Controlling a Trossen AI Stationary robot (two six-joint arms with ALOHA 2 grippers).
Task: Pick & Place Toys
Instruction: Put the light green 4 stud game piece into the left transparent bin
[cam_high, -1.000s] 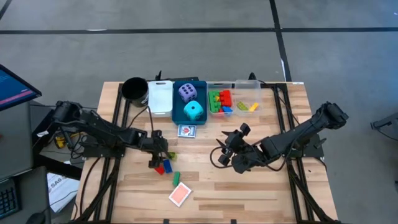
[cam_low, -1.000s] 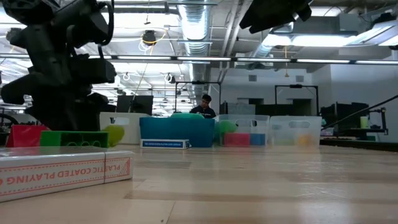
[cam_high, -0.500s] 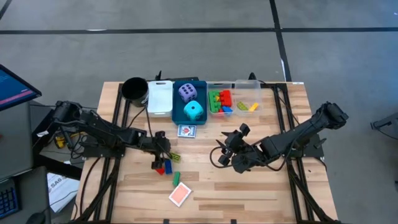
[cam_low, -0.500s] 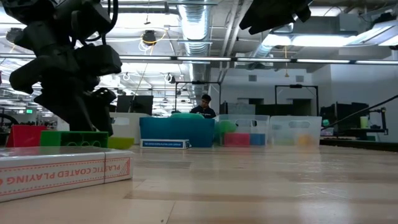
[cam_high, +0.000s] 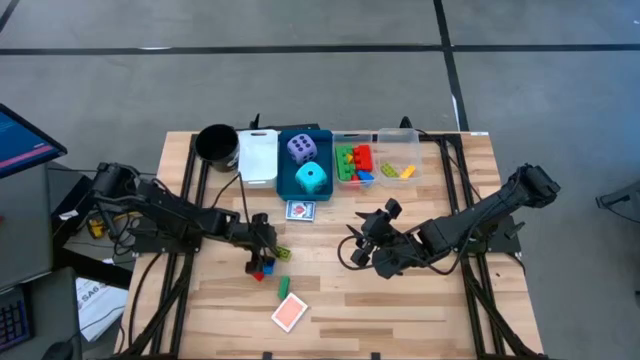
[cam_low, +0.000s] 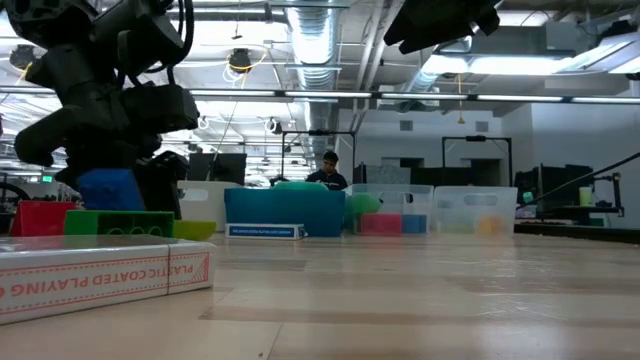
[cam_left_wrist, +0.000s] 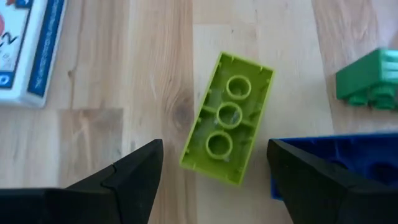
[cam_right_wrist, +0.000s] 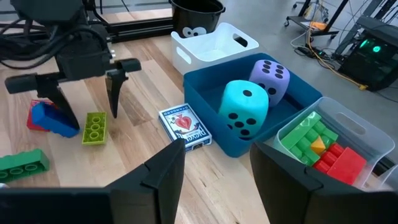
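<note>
Below, left hand (cam_right_wrist: 84, 93) open astride lime brick (cam_left_wrist: 227, 118), blue brick (cam_right_wrist: 53, 119) beside, right hand (cam_high: 358, 243) open, idle

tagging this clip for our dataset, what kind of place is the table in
Most likely a robotics lab or open workshop: exposed ceiling ducts over rows of desks, a person seated at one, and an electronics rack with loose cables on the concrete floor.
</note>
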